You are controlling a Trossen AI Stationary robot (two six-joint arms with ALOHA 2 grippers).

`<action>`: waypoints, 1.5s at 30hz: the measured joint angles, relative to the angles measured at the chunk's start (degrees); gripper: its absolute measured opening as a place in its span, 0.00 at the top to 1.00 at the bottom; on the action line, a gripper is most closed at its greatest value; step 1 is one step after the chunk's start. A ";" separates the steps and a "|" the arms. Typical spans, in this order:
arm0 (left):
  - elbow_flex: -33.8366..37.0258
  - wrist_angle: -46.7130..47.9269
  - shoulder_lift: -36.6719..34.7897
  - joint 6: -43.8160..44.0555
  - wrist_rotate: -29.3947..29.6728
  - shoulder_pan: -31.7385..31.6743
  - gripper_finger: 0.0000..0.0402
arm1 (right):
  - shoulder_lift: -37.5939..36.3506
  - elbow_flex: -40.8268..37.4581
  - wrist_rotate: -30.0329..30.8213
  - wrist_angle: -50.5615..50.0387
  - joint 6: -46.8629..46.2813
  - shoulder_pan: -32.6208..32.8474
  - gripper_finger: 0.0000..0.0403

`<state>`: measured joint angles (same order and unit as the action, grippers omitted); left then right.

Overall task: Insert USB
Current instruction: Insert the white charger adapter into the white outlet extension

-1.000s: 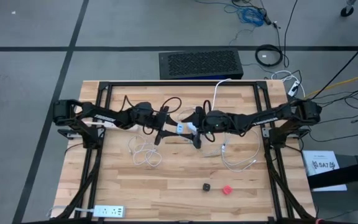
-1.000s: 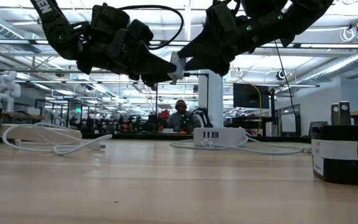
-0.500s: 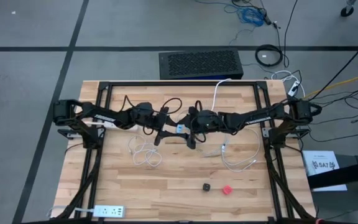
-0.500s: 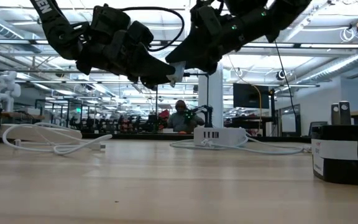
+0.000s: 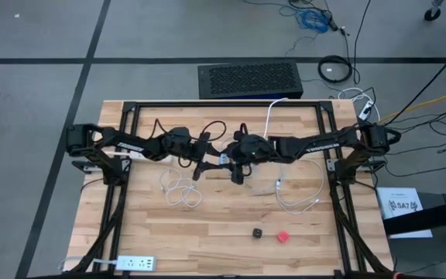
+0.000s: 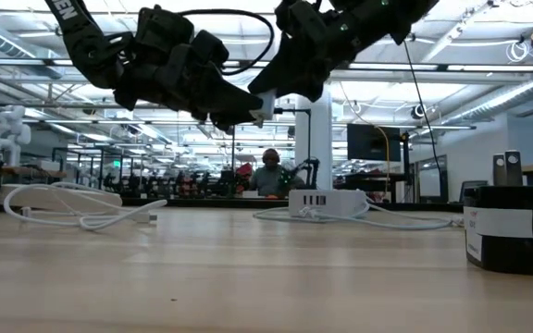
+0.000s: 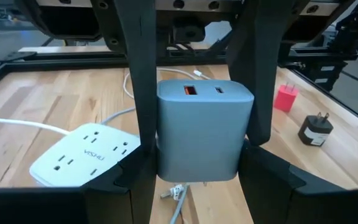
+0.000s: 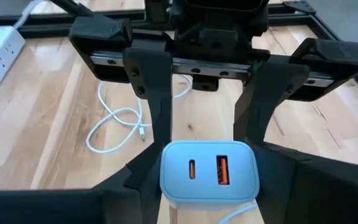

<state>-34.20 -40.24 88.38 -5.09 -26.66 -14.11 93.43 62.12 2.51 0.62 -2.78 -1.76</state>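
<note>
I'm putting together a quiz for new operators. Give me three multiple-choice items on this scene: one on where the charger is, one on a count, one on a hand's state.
1. Where is the charger?
A. set down flat
B. up in the air between the arms
C. on the floor

2. How many ports does its face show?
A. two
B. one
C. four

3. What is the left hand doing?
A. hanging open and empty
B. out of sight
C. shut on the charger

Key:
1 B: the low view shows it well above the table.
2 A: there is one orange slot and one small slot.
3 C: its fingers press both sides of the charger.
</note>
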 joint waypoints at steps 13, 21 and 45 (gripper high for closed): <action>-0.20 -0.26 -0.09 0.28 5.98 0.01 0.46 | 0.00 6.31 5.21 -12.43 2.73 -0.11 0.60; 0.35 3.29 0.22 0.67 7.78 -0.07 0.46 | -0.50 9.74 9.14 -20.10 4.66 -0.15 0.60; 0.18 3.05 0.04 -0.04 9.47 1.55 0.52 | -2.01 -7.95 10.63 -13.66 -7.08 -12.91 0.60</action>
<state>-34.02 -37.19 88.42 -5.12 -17.19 -12.56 91.42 54.17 13.14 -13.04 -9.86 -14.67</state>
